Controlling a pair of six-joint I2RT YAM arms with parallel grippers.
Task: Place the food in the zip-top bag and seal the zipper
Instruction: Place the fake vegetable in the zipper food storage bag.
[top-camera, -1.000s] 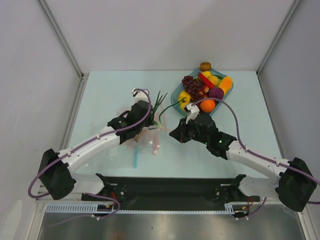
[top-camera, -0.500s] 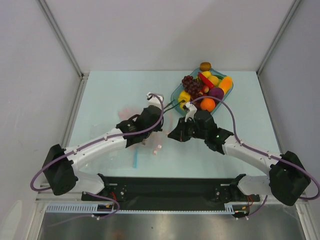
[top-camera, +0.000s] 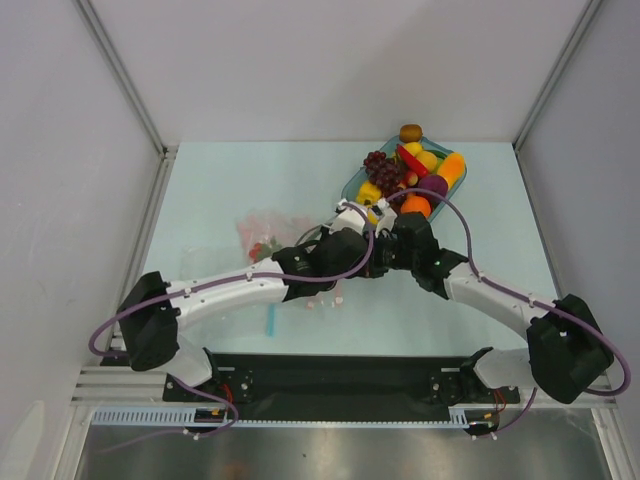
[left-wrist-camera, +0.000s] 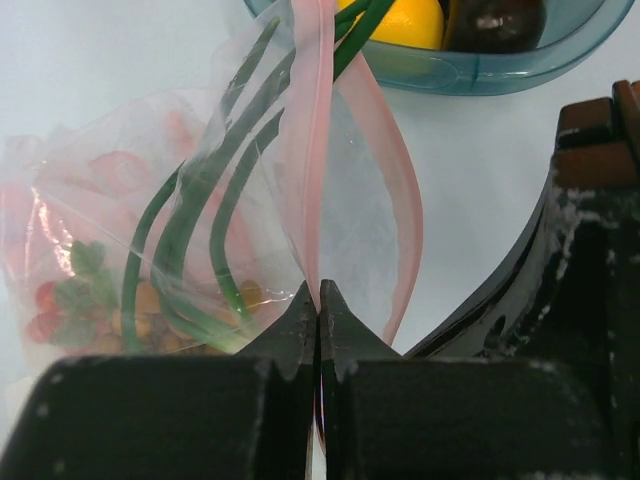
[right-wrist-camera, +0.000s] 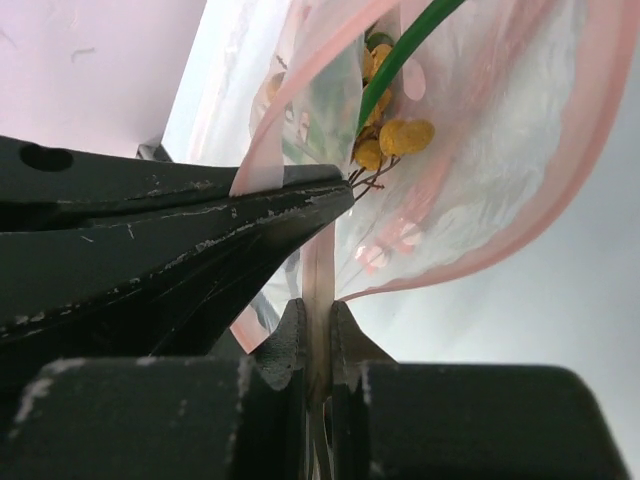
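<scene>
We see both arms meeting near the middle of the table (top-camera: 215, 180), just in front of the teal tray (top-camera: 352, 182). The left gripper (left-wrist-camera: 318, 306) is clenched on the zipper (left-wrist-camera: 312, 150) of the zip-top bag (left-wrist-camera: 110, 215); its two fingertips press together with the pink strip between them. The right gripper (right-wrist-camera: 318, 322) is also clamped on this pink strip, and its black body stands directly beside the left one, almost touching.

Beyond the fingers the two sides of the zipper bow apart, so the mouth of the bag is open there. The bag lies on the table to the left of the grippers, crinkled, and it holds food. We can make out a green stalk (right-wrist-camera: 400, 52) that reaches out through the mouth, a yellow grape bunch (right-wrist-camera: 398, 135), and some small red and orange pieces that we cannot name.

More food is in the tray, among it a lemon (left-wrist-camera: 402, 20) at its near wall.
</scene>
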